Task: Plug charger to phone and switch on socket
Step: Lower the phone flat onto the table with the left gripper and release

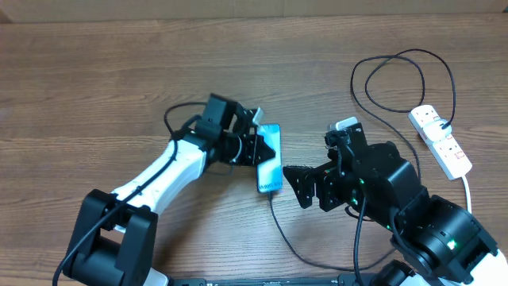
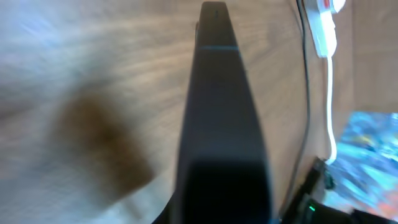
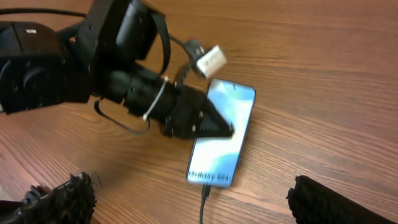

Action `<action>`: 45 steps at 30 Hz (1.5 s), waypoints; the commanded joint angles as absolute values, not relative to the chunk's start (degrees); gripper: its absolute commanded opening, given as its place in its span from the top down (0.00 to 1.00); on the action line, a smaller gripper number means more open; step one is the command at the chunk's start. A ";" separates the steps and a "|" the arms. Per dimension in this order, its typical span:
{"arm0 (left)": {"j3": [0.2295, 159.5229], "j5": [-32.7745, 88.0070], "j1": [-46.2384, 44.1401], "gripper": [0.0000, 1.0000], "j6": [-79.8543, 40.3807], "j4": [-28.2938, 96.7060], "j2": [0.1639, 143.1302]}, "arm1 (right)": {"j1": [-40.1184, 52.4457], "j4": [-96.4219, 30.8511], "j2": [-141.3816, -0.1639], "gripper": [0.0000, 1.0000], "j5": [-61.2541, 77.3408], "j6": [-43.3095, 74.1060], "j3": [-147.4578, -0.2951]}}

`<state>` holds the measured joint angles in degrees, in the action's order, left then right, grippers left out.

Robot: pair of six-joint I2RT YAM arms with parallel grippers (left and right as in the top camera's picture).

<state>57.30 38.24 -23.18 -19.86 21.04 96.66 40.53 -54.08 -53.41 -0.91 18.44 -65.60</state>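
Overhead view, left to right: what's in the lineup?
left arm → phone → right gripper → socket. The charger is left out because its cable spans several of these.

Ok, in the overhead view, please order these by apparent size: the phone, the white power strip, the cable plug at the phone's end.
1. power strip: the longest.
2. phone: shorter, similar width, partly covered by the left fingers.
3. cable plug: by far the smallest.
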 commanded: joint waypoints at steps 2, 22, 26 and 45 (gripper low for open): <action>58.94 41.41 -19.53 0.95 -12.49 21.02 97.27 | 40.38 -54.70 -54.22 0.00 -1.32 19.77 -67.11; 58.94 45.74 -15.35 0.86 -3.18 26.85 113.21 | 40.38 -54.68 -68.97 0.00 2.68 19.75 -67.09; 58.94 39.55 -14.90 0.79 -3.20 28.99 113.19 | 40.38 -51.94 -70.85 0.25 2.68 20.14 -67.11; 59.02 29.95 -12.40 0.50 -3.44 31.35 113.19 | 28.01 -54.96 -67.42 0.00 -9.41 44.97 -67.18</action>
<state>60.05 42.50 -14.50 -5.30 30.74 111.22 33.30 -53.95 -70.22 -4.71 38.70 -65.60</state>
